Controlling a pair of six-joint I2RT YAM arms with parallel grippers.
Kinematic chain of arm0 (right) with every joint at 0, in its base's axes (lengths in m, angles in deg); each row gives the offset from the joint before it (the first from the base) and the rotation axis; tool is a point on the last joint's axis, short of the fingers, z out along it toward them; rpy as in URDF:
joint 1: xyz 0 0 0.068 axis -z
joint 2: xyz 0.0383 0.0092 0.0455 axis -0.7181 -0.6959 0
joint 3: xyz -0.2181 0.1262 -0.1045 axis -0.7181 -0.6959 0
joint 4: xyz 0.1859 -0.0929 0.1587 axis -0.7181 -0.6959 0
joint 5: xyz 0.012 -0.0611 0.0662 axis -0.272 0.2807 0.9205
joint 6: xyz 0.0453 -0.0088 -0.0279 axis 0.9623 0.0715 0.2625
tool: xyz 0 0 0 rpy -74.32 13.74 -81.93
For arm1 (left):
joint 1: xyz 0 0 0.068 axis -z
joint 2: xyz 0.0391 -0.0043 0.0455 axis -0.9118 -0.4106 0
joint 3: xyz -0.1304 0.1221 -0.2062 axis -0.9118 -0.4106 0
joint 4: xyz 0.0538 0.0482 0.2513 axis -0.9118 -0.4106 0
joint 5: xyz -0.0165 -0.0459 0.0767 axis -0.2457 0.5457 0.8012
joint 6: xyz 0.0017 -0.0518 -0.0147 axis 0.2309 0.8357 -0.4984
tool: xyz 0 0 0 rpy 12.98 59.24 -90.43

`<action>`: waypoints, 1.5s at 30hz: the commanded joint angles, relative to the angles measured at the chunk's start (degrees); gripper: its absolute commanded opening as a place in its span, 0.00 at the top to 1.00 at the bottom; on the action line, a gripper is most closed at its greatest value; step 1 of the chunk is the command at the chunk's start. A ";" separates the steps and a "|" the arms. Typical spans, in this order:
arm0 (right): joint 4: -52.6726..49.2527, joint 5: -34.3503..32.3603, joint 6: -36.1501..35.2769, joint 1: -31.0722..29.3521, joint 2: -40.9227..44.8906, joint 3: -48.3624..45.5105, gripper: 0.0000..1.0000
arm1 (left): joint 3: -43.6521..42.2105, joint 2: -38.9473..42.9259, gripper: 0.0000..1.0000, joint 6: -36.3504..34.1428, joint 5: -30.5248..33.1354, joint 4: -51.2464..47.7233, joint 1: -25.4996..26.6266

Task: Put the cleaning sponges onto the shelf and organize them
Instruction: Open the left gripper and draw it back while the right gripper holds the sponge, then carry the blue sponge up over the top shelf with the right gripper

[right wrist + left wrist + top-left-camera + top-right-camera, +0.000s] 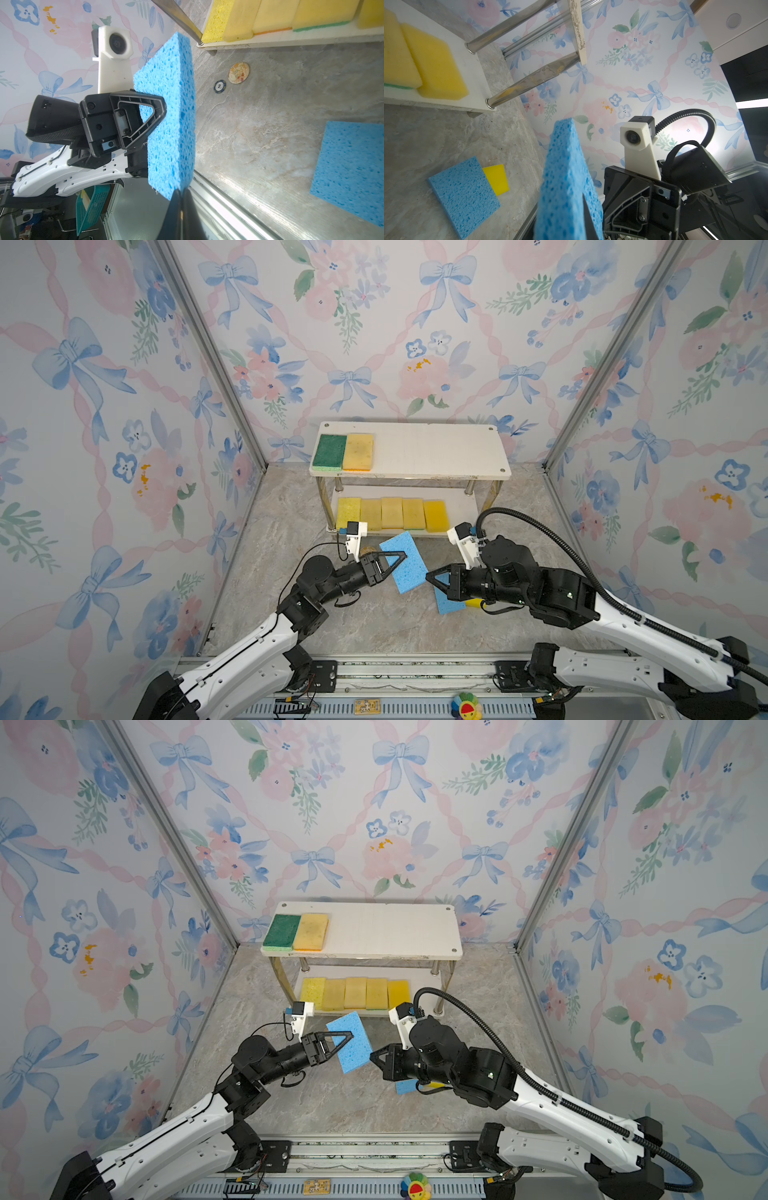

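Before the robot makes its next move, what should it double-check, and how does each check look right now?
1. Left fingers clamp the held blue sponge: ok.
2. Right fingers, shut at that sponge's edge, really pinch it: ok.
3. Free room on the top board: ok.
4. Five yellow sponges in a neat row on the lower board: ok.
5. Every sponge shelved: not ok; a second blue sponge and a yellow sponge lie on the table.
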 commanded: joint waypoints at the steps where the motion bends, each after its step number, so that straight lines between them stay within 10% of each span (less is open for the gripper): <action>1: 0.01 -0.61 -0.32 -0.65 0.20 0.39 0.96 | -0.61 0.57 0.93 -0.66 -0.52 0.37 -0.50; 8: 0.09 -0.61 -0.30 -0.73 -0.11 0.47 0.98 | -0.59 0.66 0.86 -0.44 -0.79 0.37 -0.94; 14: -0.40 -1.80 -0.48 -0.69 0.28 0.30 1.00 | -0.91 0.97 0.39 -0.02 -1.39 0.37 -1.68; 23: -8.37 -7.66 -3.53 0.26 3.78 3.39 1.00 | -3.30 8.08 0.03 -0.01 -2.74 -5.68 -8.07; 31: -14.79 -7.33 -8.85 5.85 2.80 13.88 1.00 | 1.15 13.60 0.02 -11.78 1.22 -28.87 -10.98; 45: -11.61 7.07 -15.83 17.62 -13.70 41.16 1.00 | 9.15 4.59 0.02 -29.31 -0.90 -41.86 -17.55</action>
